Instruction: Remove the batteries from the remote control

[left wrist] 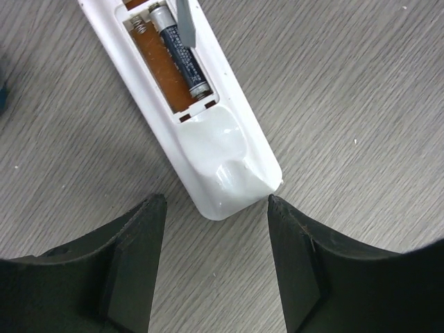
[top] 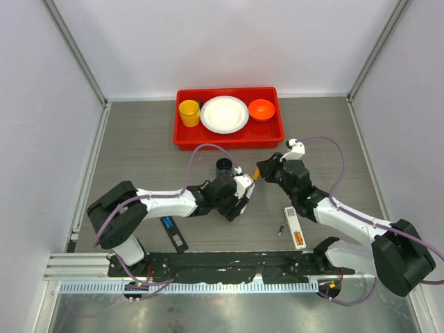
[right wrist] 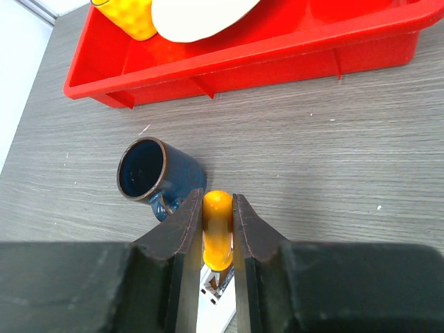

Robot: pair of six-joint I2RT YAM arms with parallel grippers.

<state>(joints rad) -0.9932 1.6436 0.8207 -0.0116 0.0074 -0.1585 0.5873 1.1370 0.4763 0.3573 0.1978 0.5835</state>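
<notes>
A: Starting at the near table edge. Marking a slim black bar on the left and a white bar with an orange end on the right. Agreeing?

B: Agreeing. Tagging the left gripper as spread wide and gripping nothing, straddling the near end of the white remote control. Placing one finger just beside the remote's corner.

A: Noting the back cover off and the compartment lying open. Counting one dark battery sitting in one slot. Finding only brown board and a spring in the other.

B: Seeing the grey screwdriver blade crossing that battery's far end. Not managing to confirm contact.

A: Tagging the right gripper as clamped tight on the orange screwdriver handle.

B: Going farther. Logging a dark blue mug standing upright just beyond. Then logging the red tray carrying a yellow cup, a white plate and an orange bowl.
</notes>
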